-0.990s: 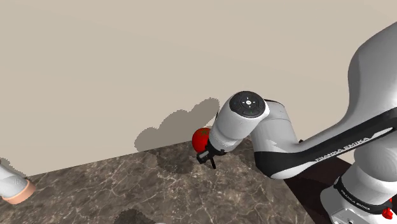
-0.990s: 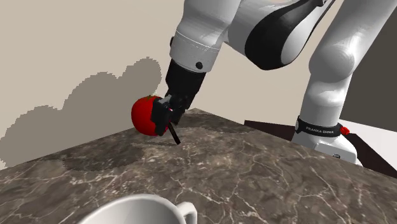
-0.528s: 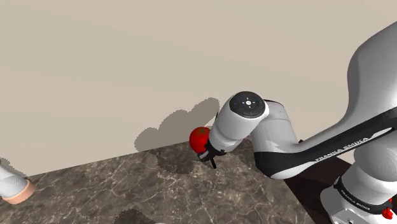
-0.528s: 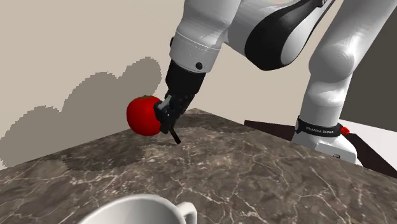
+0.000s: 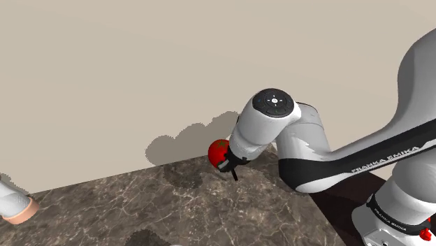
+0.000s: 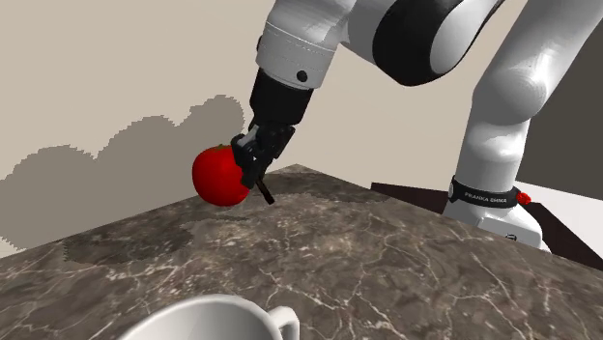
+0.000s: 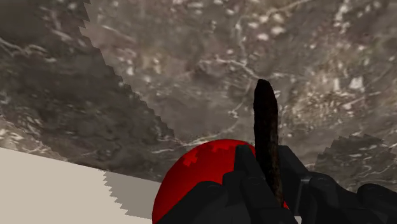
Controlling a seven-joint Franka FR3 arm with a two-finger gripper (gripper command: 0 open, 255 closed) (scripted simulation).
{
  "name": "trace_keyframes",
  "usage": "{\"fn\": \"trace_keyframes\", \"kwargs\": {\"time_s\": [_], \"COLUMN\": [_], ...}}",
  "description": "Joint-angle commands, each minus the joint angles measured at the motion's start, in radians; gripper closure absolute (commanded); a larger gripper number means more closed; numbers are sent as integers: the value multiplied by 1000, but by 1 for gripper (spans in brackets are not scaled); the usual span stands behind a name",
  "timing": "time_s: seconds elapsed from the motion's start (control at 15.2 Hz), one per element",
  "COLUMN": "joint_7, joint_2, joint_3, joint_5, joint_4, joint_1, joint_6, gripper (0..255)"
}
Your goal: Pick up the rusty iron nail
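Your gripper point(image 6: 259, 166) clamped the nail point(image 7: 266, 124) above the counter point(image 6: 387, 261), near its edge at the wall point(image 6: 116, 58), tomato point(image 6: 218, 176) just beside.

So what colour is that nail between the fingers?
The nail is dark brown, almost black, mottled; the wrist view shows it best.

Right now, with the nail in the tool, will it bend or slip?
Probably stiff: the nail juts straight from the tool without sagging. Its thin shaft and rough dark surface suggest it is light and unlikely to slip, though it could pivot.
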Motion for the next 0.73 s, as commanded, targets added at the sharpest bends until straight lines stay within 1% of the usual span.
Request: {"fn": "trace_keyframes", "kwargs": {"time_s": [0.0,0.46,0.66], "joint_7": [-29,-102,-111], "joint_2": [-20,-81,-89], "joint_3": [-32,-116,-127], "joint_5": [29,97,105], "joint_4": [10,53,61], "joint_1": [30,102,111], "joint_6": [-28,-126,-142], "gripper": [255,255,255]}}
